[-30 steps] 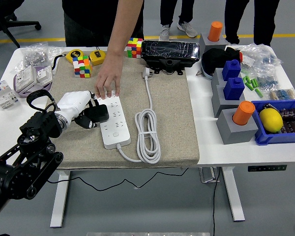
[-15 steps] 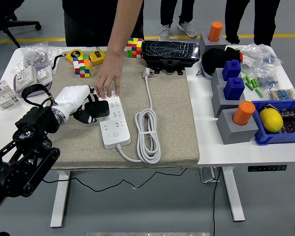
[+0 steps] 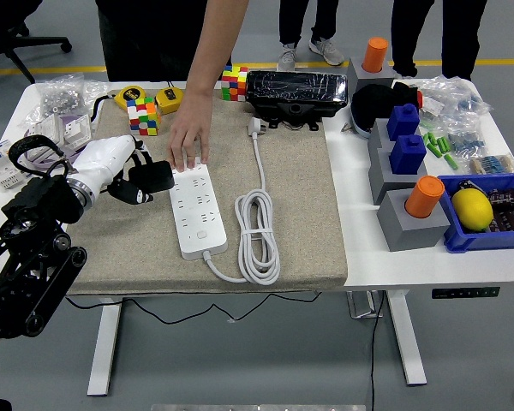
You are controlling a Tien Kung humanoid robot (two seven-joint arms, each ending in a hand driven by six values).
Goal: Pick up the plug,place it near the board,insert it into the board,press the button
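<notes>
Left hand: the white-shelled left hand (image 3: 111, 167) is seen clamped on the black moulded plug (image 3: 151, 178), held just left of the strip, apart from it.
Right hand: not in view.
Board: the white smooth plastic power strip (image 3: 195, 211) lies on the coarse beige fabric mat (image 3: 291, 214).
Person's hand (image 3: 188, 141): is pressed on the strip's far end.
Risk: misaligned pins are judged likely to skid off the glossy sockets.

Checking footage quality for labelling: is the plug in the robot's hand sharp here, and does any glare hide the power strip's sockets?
Head view: the black plug in the left hand is slightly soft but readable; the white power strip is evenly lit, sockets visible, no glare.
</notes>
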